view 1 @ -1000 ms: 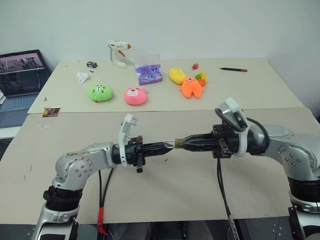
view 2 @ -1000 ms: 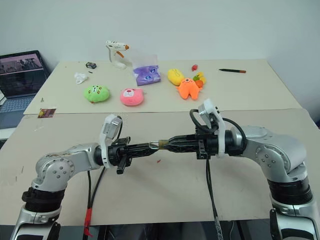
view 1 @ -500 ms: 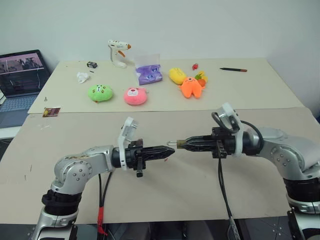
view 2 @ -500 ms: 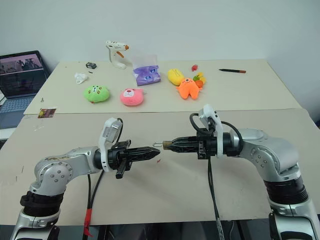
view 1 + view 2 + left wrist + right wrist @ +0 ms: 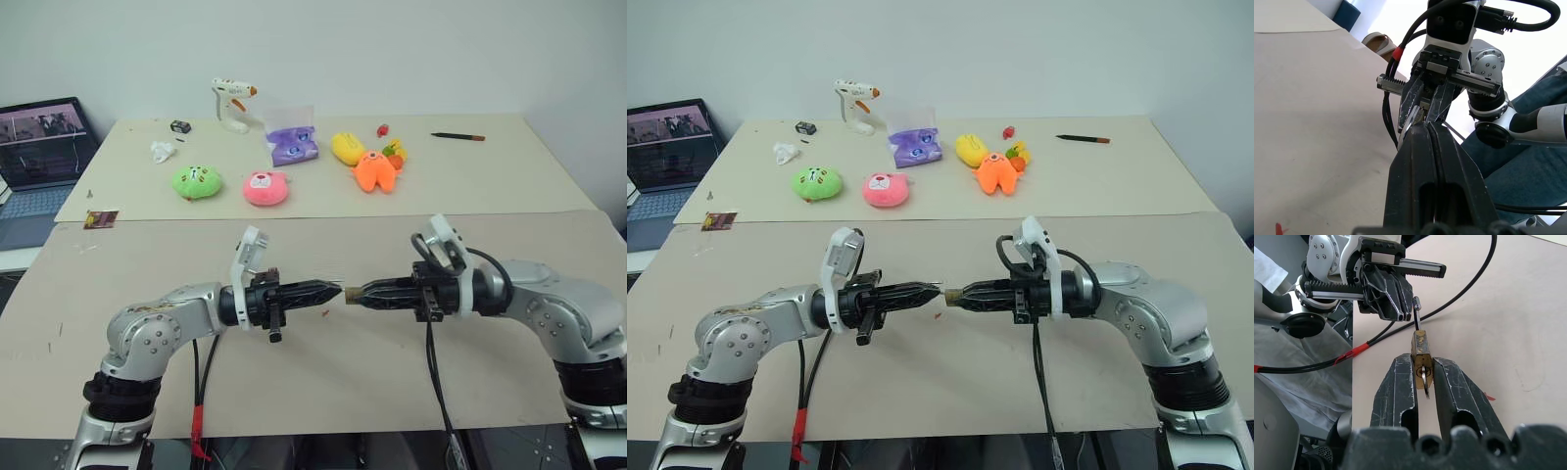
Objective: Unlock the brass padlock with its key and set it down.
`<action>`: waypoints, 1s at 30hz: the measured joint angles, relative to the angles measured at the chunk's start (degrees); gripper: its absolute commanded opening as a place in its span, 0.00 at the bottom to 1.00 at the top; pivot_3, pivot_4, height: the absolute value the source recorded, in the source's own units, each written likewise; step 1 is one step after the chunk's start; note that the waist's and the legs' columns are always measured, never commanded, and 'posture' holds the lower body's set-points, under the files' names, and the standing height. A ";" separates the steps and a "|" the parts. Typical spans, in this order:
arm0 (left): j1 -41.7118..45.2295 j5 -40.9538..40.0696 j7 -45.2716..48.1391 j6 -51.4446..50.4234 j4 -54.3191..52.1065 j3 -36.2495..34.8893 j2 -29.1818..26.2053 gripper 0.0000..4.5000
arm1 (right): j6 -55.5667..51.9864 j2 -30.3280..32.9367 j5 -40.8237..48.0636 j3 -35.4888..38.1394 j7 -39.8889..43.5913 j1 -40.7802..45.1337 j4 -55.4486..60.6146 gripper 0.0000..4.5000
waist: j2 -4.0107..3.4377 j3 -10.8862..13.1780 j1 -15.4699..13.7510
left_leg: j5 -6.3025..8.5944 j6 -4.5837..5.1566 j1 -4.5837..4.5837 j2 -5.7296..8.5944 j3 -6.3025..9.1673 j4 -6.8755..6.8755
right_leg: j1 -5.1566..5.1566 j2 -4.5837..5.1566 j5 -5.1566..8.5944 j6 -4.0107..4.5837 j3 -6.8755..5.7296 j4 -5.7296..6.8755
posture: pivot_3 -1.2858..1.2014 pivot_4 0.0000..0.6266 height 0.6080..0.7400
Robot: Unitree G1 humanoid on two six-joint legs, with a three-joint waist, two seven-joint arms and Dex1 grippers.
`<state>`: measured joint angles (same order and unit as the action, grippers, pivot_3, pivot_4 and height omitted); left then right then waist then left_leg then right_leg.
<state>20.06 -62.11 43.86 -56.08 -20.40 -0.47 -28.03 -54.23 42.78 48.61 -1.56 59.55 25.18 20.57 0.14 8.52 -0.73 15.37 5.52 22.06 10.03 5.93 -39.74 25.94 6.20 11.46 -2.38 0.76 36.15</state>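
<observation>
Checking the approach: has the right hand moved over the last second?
Yes. The right hand has dropped toward the table.

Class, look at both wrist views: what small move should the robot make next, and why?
Probably open the left gripper slightly and close it over the shackle. The right gripper clamps the brass padlock, with what looks like the key in its near end. The left fingers are shut beside the shackle's loop, not clearly around it, and the shackle looks seated.
</observation>
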 measured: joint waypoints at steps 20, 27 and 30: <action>-6.35 16.29 11.01 15.99 -4.61 0.24 -15.52 0.97 | 5.21 -1.19 -11.67 -7.07 5.15 3.03 -16.89 0.02 | -0.01 0.01 0.30 | 0.08 -0.30 -0.05 -0.11 -0.09 0.10 | 0.00 -0.01 -0.08 0.16 0.12 -0.07 | 0.52 0.24 1.00; -6.30 30.58 17.24 34.19 2.55 -2.28 -20.97 0.99 | -2.50 -11.32 -16.42 -12.52 -1.09 12.83 -28.98 0.02 | -0.03 0.02 -0.15 | 0.09 -0.32 -0.06 -0.07 -0.01 0.27 | 0.24 -0.06 -0.11 0.18 -0.02 -0.13 | 0.52 0.24 1.00; -7.12 31.11 15.57 35.06 1.17 -3.13 -18.80 0.99 | -10.14 -12.17 -15.78 -13.37 -0.75 16.01 -32.72 0.02 | -0.03 0.02 -0.11 | 0.09 -0.29 -0.07 -0.03 0.10 0.32 | 0.22 -0.12 -0.11 0.18 -0.14 -0.23 | 0.52 0.24 1.00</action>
<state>12.94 -30.99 59.43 -21.02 -19.23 -3.60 -46.83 -64.36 30.61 32.83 -14.93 58.80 41.19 -12.15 0.11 8.54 -0.84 15.45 5.23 22.00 10.01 6.03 -39.42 26.16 6.08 11.35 -2.20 0.62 35.92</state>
